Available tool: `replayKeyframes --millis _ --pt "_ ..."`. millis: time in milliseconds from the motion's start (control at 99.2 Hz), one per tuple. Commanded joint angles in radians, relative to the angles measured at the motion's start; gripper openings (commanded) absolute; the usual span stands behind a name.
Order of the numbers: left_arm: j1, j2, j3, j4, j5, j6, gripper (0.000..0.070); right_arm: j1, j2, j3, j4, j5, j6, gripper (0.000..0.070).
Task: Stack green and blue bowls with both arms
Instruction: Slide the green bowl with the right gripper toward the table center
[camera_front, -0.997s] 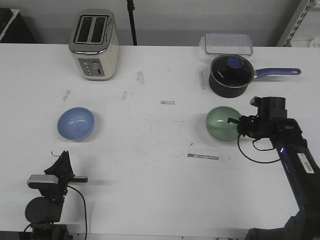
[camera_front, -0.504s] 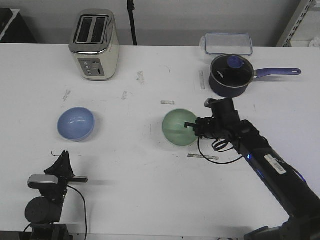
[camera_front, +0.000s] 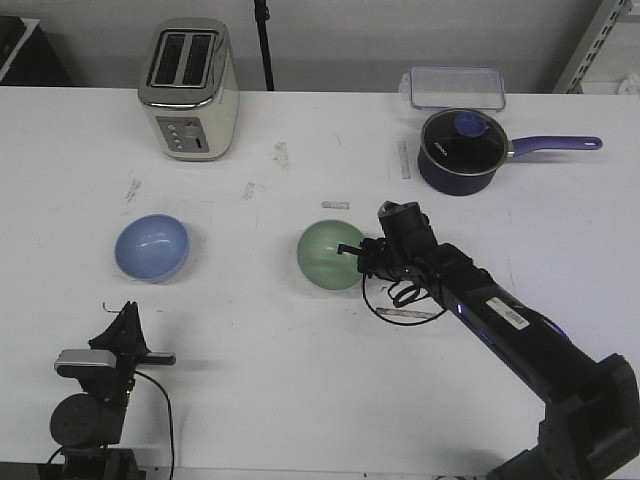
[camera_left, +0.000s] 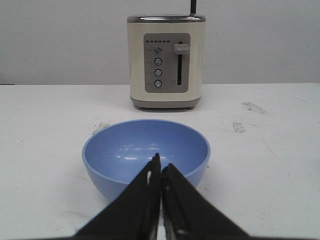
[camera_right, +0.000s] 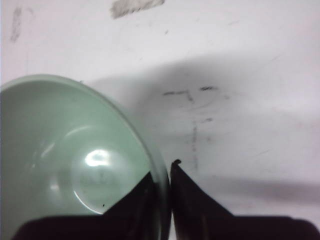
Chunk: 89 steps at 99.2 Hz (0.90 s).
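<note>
Green bowl (camera_front: 331, 256) mid-table, pinched at its right rim by right gripper (camera_front: 358, 252).
Blue bowl (camera_front: 151, 247) far left, untouched; left gripper (camera_left: 160, 172) closed, empty, near side of it.

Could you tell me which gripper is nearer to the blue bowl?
Left. The left gripper sits shut just short of the blue bowl, while the right gripper is far off, its fingers clamping the green bowl.
</note>
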Motion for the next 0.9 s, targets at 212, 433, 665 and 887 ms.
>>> replayKeyframes --millis 212,433,665,887 --pt "0.000 -0.002 -0.022 0.014 -0.002 0.005 0.0002 0.016 0.045 0.012 0.003 0.038 0.014 0.0014" --pt "0.000 -0.002 -0.022 0.013 -0.002 0.005 0.0002 0.032 0.057 0.012 0.008 0.041 0.013 0.0015" --pt "0.000 -0.002 -0.022 0.014 -0.002 0.005 0.0002 0.043 0.057 0.012 0.007 0.045 0.014 0.0094" --pt "0.000 -0.002 -0.022 0.014 -0.002 0.005 0.0002 0.044 0.057 0.012 0.007 0.045 0.014 0.0174"
